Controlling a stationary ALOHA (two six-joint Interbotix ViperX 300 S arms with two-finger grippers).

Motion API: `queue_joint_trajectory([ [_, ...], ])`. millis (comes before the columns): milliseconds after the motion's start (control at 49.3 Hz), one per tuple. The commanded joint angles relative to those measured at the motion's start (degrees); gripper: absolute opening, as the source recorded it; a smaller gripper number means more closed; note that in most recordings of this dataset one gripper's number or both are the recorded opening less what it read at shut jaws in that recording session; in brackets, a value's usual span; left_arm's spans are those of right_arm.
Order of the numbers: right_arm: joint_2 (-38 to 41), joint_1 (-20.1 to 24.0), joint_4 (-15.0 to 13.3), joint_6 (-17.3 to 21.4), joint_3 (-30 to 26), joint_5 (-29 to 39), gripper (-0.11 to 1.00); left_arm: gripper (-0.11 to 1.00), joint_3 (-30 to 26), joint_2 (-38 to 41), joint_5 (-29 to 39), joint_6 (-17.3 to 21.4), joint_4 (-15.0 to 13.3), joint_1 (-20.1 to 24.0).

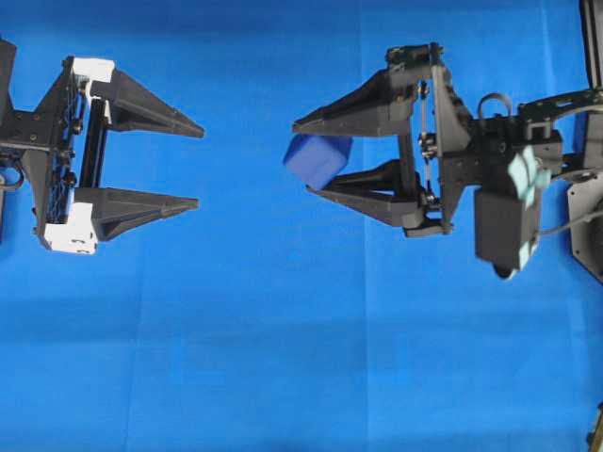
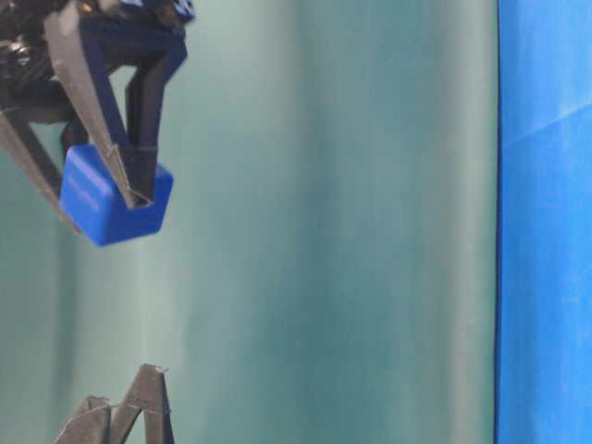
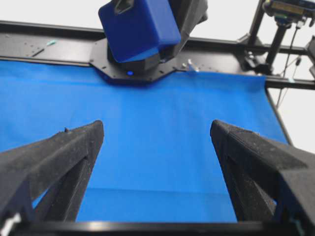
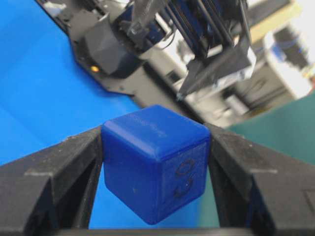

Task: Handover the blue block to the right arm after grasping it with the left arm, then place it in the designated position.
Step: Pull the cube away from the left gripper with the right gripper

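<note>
Holding the small dark-blue cube with rounded edges (image 1: 317, 160), the all-black right gripper (image 1: 304, 156) has its two long pointed fingers clamped on the cube's two sides. The cube sits right at the fingertips and is tipped, one corner pointing down. It hangs in the air, well above the bright blue cloth surface (image 1: 283, 358).

Across from it, the black left gripper with white corner pieces (image 1: 199, 163) has its fingers spread wide apart with nothing between them. Its tips point at the cube but are well apart from it. From the left wrist camera the cube shows up ahead and above the gap between the two fingers.

So the handover looks done — the cube is with the right arm now. What is left, I think, is to put it down in its place. No marked spot shows on the cloth in these pictures, so I cannot tell where that place is.

To do this step well, the right gripper should keep its squeeze the same, because the cube is held only near the tips and could slip or turn. It should move slowly and go down gently until the cube rests on the cloth. Only then should the fingers open — and the left gripper should keep out of the way.
</note>
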Motion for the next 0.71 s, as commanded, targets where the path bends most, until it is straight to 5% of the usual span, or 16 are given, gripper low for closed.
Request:
queue_joint_trajectory([
  [0, -1.8, 0.4, 0.2, 4.8, -0.4, 0.3, 0.55, 0.93, -1.1, -0.2, -0.3, 0.2, 0.2, -0.1],
  [385, -3.3, 1.2, -0.1, 31.6, 0.3, 1.1, 0.55, 0.93, -1.1, -0.2, -0.3, 0.2, 0.1, -0.1],
  [690, -3.6, 1.5, 0.0, 32.9, 0.4, 2.2, 0.55, 0.93, -1.1, -0.1, -0.3, 0.2, 0.2, -0.2],
])
